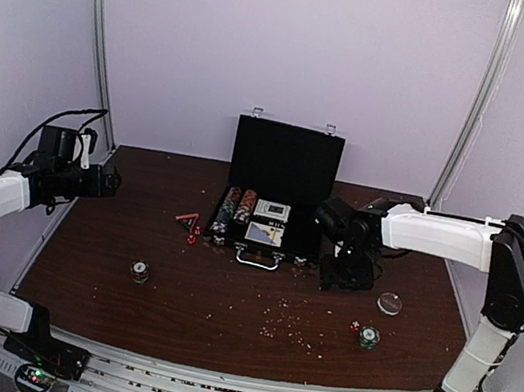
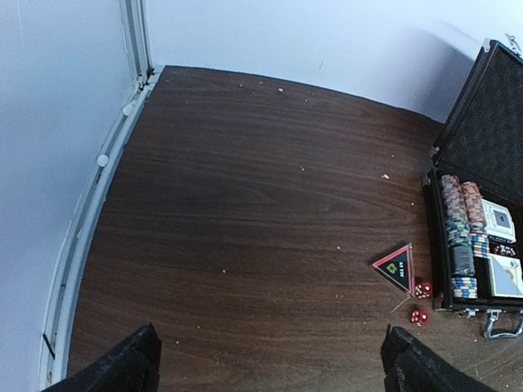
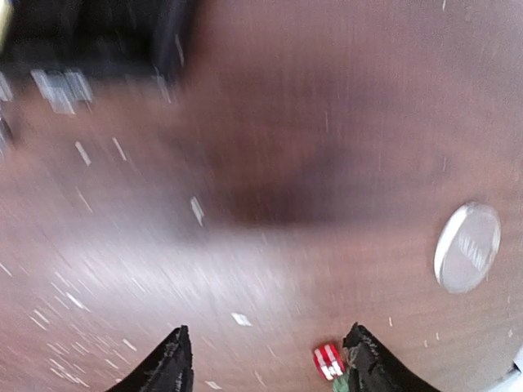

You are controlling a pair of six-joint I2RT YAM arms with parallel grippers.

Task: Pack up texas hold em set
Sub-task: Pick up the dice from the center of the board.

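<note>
The black case (image 1: 284, 162) stands open at the back middle of the table, lid upright. Its tray holds rows of striped chips (image 1: 235, 207) and card decks (image 1: 266, 233). Left of it lie a red-edged triangular marker (image 1: 187, 218) and red dice (image 1: 194, 236). The left wrist view shows the marker (image 2: 395, 265), dice (image 2: 422, 290) and case (image 2: 490, 131). A small chip stack (image 1: 140, 271) sits front left, another (image 1: 369, 337) front right beside a red die (image 1: 355, 325). My left gripper (image 1: 109, 179) hovers open and empty at far left. My right gripper (image 1: 345, 280) is open and empty right of the case; its view is blurred, with a die (image 3: 328, 361) by the right finger.
A clear round disc (image 1: 389, 303) lies on the table right of the right gripper, also in the right wrist view as a pale disc (image 3: 467, 247). Pale crumbs (image 1: 285, 322) are scattered over the front of the brown table. White walls and metal rails (image 2: 135, 49) enclose the table.
</note>
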